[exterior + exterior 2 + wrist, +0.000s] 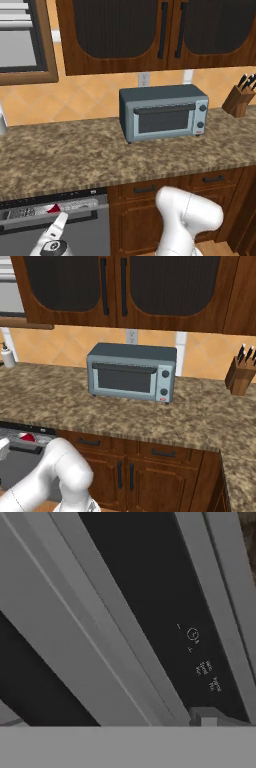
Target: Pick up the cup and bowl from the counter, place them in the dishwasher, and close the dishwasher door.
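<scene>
The counter [75, 150] is speckled brown and beige granite over dark reddish-brown wooden cabinets [145, 220]. On it stands a blue-grey toaster oven [162, 112] with a dark window. The dishwasher door [65, 235] is flat grey with a black control strip [165, 612] bearing tiny white marks. Inside the dishwasher [20, 448], a bit of red cup [27, 438] shows among white racks. The wall tiles [75, 95] are orange-tan.

A grey toaster oven [163, 112] is set against the tiled wall [80, 97], below dark wooden upper cabinets [150, 30]. A wooden knife block [240, 97] is seen well to its right. A wall outlet [144, 78] is mounted just above the toaster oven. Wooden drawers [125, 448] are seen below.
</scene>
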Available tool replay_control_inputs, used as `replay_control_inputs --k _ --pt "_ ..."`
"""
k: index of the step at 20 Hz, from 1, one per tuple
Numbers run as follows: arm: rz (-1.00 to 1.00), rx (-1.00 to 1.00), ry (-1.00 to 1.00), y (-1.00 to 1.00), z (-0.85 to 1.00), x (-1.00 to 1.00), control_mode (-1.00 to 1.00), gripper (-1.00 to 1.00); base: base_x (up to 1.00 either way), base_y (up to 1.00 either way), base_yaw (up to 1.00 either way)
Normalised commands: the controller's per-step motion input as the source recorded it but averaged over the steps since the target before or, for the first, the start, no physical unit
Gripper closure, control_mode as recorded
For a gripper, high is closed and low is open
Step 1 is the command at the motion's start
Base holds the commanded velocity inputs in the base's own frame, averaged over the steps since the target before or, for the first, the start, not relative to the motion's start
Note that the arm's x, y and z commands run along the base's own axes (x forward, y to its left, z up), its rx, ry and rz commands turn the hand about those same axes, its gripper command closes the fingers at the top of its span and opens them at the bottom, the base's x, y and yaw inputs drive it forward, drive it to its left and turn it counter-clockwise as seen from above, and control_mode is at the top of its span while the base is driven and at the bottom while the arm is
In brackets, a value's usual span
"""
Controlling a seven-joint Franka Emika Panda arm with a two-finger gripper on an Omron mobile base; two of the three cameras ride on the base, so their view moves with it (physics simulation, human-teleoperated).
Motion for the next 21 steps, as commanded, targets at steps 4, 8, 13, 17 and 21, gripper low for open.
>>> replay_control_inputs --k 4,8,13,17,21 --pt "-0.41 0.09 -0.11 -0.03 -0.02 0.87 -1.00 -1.00 0.00 0.00 0.00" --pt "-0.38 0.07 -0.09 -0.01 0.00 0.81 -1.00 -1.00 0.00 0.00 0.00" --pt "-0.35 0.06 -0.08 0.00 0.00 0.73 -1.00 -1.00 0.00 0.00 0.00" --pt "-0.28 0.06 -0.08 0.00 0.00 0.58 -1.00 -1.00 0.00 0.00 0.00" --pt "-0.19 0.03 -0.05 0.00 -0.02 0.53 -1.00 -1.00 0.00 0.00 0.00"
